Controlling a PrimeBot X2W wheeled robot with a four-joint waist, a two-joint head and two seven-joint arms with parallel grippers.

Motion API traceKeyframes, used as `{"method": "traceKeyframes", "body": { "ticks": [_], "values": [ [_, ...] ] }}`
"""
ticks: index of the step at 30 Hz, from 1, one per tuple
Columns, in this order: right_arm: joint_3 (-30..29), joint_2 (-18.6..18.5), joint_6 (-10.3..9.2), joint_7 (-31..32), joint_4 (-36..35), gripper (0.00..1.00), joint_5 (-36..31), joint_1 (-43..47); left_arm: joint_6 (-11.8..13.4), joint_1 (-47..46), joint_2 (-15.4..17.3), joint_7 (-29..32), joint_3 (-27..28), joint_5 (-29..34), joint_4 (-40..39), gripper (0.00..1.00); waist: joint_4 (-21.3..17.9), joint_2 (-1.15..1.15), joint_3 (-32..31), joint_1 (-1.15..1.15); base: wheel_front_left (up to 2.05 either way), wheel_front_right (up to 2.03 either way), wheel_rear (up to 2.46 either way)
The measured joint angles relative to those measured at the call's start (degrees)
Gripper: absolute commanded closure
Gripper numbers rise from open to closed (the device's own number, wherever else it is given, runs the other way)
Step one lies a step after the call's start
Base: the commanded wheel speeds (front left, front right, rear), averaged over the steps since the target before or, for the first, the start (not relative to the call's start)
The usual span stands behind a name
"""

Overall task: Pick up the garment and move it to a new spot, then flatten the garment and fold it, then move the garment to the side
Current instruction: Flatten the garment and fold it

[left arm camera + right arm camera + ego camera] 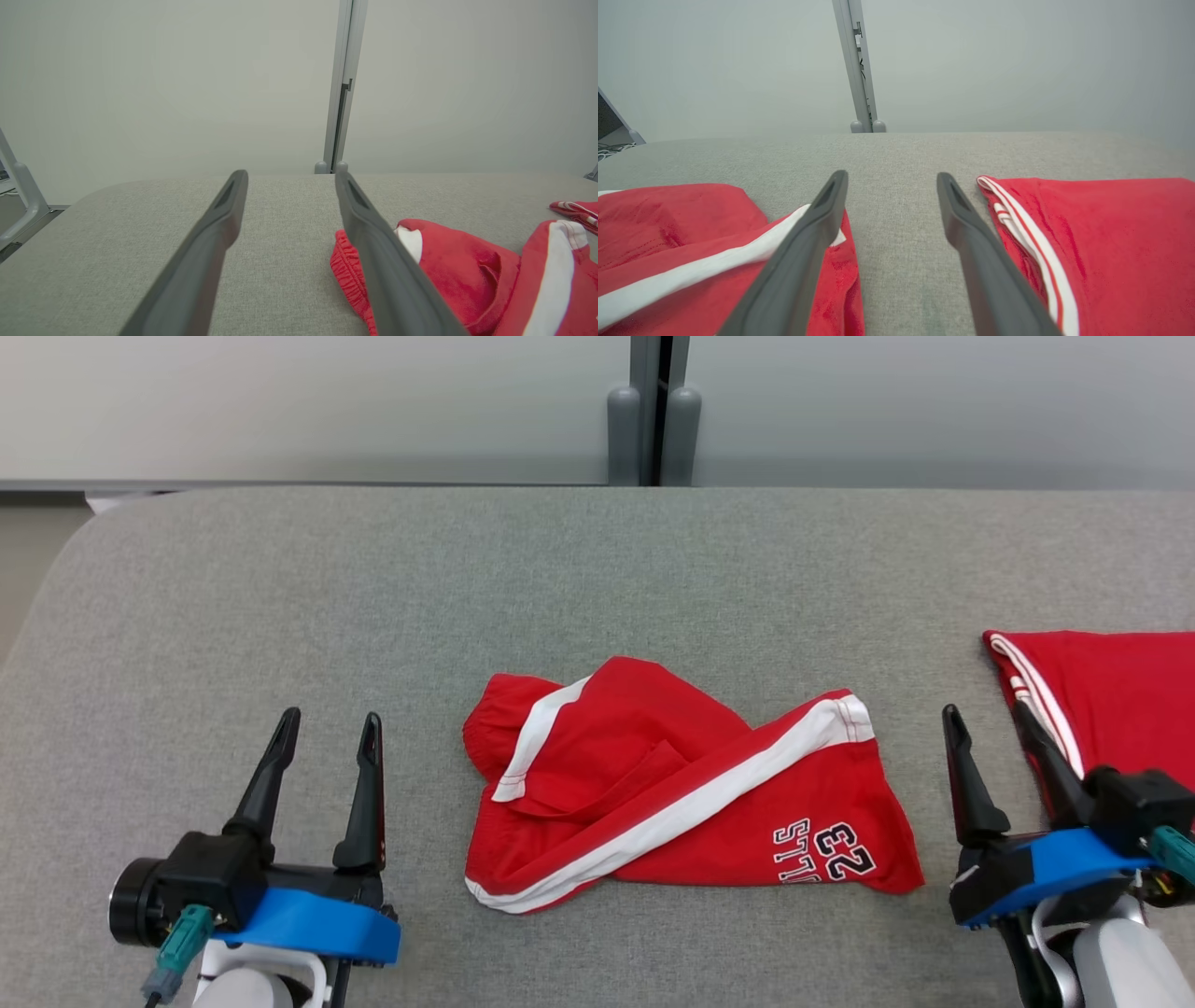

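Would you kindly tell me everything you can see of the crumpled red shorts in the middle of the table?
The shorts are bright red, thin-looking fabric, with a broad white side stripe, a gathered elastic waistband at the left end and upside-down black-and-white print, including 23, near the right hem. They lie crumpled, folded over themselves, in the middle of the grey table, resting on it.

Two red garments [653, 775] [1120, 691], two end effectors [331, 714] [985, 709], one grey table [560, 579].
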Motion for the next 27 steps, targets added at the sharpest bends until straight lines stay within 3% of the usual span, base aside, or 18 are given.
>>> {"method": "traceKeyframes", "body": {
  "ticks": [6, 15, 27],
  "values": [
    [-0.7, -0.6, 0.0, 0.8, -11.0, 0.0, -1.8, 5.5, 0.9, 2.6, 1.0, 0.3, 0.1, 0.0, 0.3, 0.0, -1.1, 0.0, -2.5, 0.0, 0.0, 0.0, 0.0],
    [-1.7, 1.7, 0.0, 6.4, -23.9, 0.0, -2.8, 15.3, 1.6, 6.9, 2.2, 2.1, -0.2, -0.8, -0.3, 0.0, -2.8, -0.01, -6.1, -0.01, 0.0, 0.0, 0.0],
    [-1.9, 3.1, 0.0, 9.3, -28.1, 0.0, -2.9, 18.2, 2.6, 8.5, 2.7, 3.7, -0.4, -1.7, -1.3, 0.0, -3.2, -0.01, -7.7, 0.0, 0.0, 0.0, 0.0]
  ]
}}
